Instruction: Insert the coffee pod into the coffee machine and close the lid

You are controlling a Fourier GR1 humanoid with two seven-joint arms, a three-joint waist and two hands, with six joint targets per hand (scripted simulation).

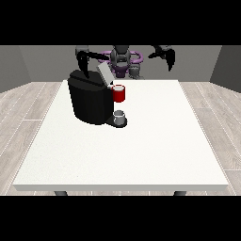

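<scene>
A large white rectangular table is seen from across its far side, filling most of the view, with grey plank flooring around it. At the back edge of the table, small at the top of the view, a humanoid robot with a grey and purple torso is placed, its two arms spread outward.

On the table's rear left part a bulky black coffee machine is set. Its grey lid is raised and tilted back, so the machine is shown open. At the machine's front a red pod holder is seen, open at the top; whether the coffee pod is inside it cannot be told, and the pod cannot be made out anywhere else. Below the holder, a small grey cup is stood on the machine's dark base; its contents cannot be seen.

The black hand at the view's left is held just above the top rear of the machine, fingers hanging downward; nothing is seen in it. The black hand at the view's right is held in the air well apart from the machine, fingers relaxed and pointing down, with nothing held.
</scene>
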